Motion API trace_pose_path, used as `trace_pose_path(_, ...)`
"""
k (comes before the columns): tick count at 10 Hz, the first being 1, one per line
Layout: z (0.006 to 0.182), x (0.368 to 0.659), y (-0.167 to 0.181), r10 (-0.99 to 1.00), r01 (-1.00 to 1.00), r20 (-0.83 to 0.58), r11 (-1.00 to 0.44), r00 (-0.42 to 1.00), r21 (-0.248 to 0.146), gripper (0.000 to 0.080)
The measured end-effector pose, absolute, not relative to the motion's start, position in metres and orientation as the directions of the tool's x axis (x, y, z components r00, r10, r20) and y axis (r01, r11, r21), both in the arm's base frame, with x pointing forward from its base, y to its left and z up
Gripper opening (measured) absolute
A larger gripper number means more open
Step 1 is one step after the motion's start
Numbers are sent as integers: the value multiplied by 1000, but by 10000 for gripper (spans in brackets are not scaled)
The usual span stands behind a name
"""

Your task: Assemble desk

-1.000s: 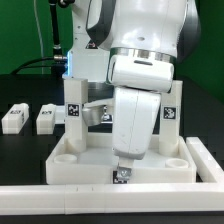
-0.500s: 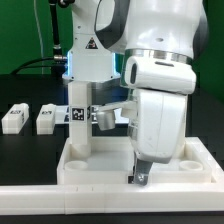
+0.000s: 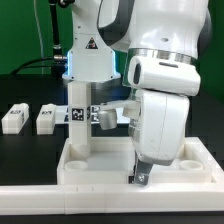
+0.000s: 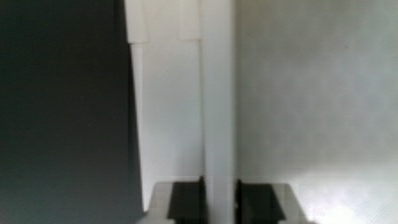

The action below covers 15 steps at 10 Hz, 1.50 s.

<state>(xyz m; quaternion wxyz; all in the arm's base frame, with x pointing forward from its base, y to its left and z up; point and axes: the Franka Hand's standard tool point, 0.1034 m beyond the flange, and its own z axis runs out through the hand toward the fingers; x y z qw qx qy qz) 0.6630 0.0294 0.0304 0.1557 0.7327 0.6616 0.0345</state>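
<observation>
The white desk top [image 3: 100,170] lies on the black table with its rim up. One white tagged leg [image 3: 80,120] stands upright in its corner socket on the exterior view's left. My gripper [image 3: 139,178] reaches down at the tray's front rim and is shut on that rim. In the wrist view the thin white rim [image 4: 217,90] runs straight away from between the two dark pads [image 4: 180,205] of the gripper [image 4: 217,206], which press on both its sides. My arm's bulk hides the tray's right part.
Two loose white legs [image 3: 13,118] [image 3: 45,120] lie on the table at the exterior view's left. A long white border bar [image 3: 60,190] runs along the front, just before the tray. The robot's base stands behind the tray.
Since a second ago the gripper and the desk top moved toward the exterior view's right, and the right-hand leg went out of sight behind the arm. Only the arm moved slightly further right in the last half second.
</observation>
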Motion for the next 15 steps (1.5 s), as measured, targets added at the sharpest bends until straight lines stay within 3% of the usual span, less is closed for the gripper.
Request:
trace_pose_path(1,30,663,29,980,959,-155,-77,123,274,78)
trace_pose_path(2,30,663,29,980,959,-155,-78,124,274,335)
trace_pose_path(3,30,663,28,980,959,-155,-78,124,274,335)
trace_pose_path(4,30,663,28,980,959,-155,-79,125,274,505)
trace_pose_path(5,30,663,28,980,958,-155,-79,126,274,604)
trace_pose_path(8,30,663,27,980,958,-155,-80,127,274,647)
trace_pose_path(13,33,664,26,979,958,-156,-82,129,276,649)
trace_pose_path(15,84,656,18,976,954,-147,-116,161,276,649)
